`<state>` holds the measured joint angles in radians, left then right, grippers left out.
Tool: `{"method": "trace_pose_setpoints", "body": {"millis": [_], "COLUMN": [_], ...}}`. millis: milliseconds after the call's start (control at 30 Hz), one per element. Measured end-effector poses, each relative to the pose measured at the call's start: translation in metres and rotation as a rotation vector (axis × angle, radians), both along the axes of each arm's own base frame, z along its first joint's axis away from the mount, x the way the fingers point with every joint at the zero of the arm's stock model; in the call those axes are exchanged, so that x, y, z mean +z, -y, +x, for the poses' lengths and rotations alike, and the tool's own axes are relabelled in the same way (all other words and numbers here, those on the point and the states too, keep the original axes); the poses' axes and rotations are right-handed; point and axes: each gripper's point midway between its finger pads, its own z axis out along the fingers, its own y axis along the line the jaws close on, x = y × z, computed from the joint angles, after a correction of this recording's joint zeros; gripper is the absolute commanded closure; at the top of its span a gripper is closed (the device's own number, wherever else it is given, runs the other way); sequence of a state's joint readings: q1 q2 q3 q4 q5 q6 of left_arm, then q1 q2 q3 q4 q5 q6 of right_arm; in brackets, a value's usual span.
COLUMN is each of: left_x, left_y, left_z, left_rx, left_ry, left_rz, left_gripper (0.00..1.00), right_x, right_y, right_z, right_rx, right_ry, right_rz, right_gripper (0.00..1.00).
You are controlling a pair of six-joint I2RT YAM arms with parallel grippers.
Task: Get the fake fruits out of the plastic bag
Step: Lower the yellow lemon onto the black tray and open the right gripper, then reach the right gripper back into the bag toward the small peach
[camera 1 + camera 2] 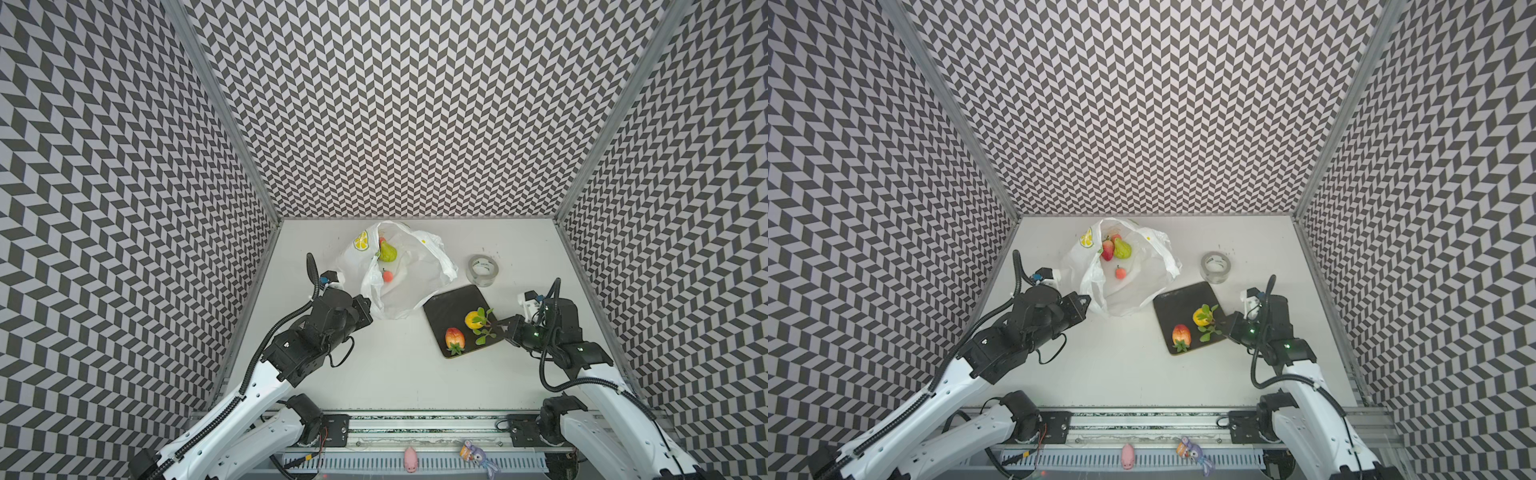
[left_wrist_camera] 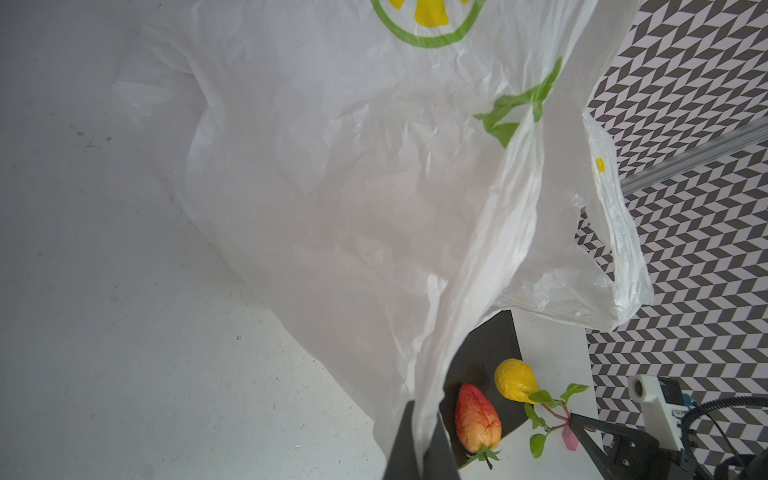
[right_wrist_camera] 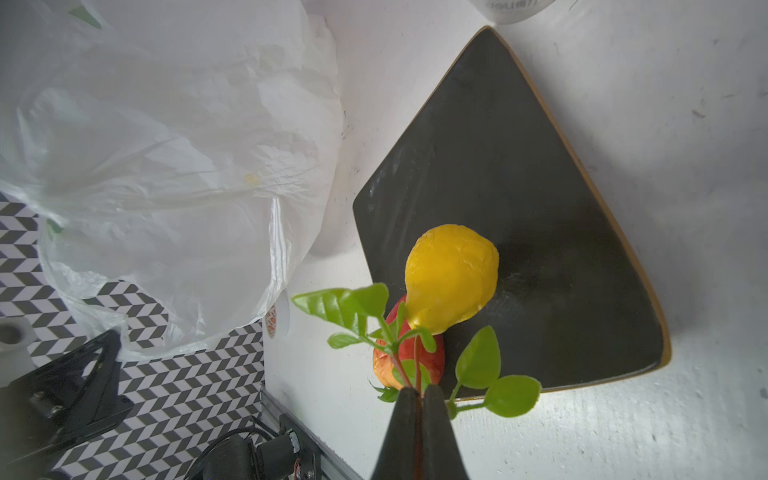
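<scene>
At tray's (image 1: 451, 305) three o'clock: right gripper (image 3: 419, 397) is clamped on lemon (image 1: 473, 319) stem.
Left gripper (image 2: 420, 419): plastic bag (image 1: 419, 286) is clamped.
Risk: lemon is dragged off by snagged leaves.

You've got two arms: white lower links (image 1: 266, 390) with small round holes, black joint housings (image 1: 299, 353), black corrugated cable conduits (image 1: 311, 268) alongside. White camera mount (image 1: 527, 305) at 10 o'clock of the right wrist, green LEDs (image 1: 1251, 331) nearby. Both left gripper (image 2: 420, 440) and right gripper (image 3: 419, 405): black tapered fingers.

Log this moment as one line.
left end effector: shut on plastic bag | right end effector: shut on lemon stem | tray: red-yellow fruit | bag: pear, strawberry, peach
</scene>
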<state>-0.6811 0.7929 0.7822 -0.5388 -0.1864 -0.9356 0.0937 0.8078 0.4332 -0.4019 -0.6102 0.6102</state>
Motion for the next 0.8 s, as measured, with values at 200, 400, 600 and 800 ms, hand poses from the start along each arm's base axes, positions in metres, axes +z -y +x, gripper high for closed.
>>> {"method": "trace_pose_setpoints", "body": {"millis": [200,400,600,800], "left_x": [0.0,0.002,0.005,0.003], "left_y": [0.0,0.001,-0.001,-0.001], "left_z": [0.0,0.001,-0.002,-0.005], "left_rx": [0.0,0.001,0.002,-0.008], "left_ry": [0.001,0.006,0.017,0.016], "left_rz": [-0.002,-0.007,-0.02,-0.027], "left_gripper": [1.0,1.0,1.0,1.0], "right_x": [-0.015,-0.032,-0.04,-0.028], "right_y": [0.001,0.018,0.037,0.06], "right_z": [0.001,0.0,-0.002,0.003], "right_rx": [-0.002,-0.083,-0.17,-0.278], "right_ry": [-0.022,-0.083,-0.147,-0.162], "right_rz": [0.019,-0.059,-0.15,-0.247], "right_gripper": [0.93,0.67,0.46,0.33]}}
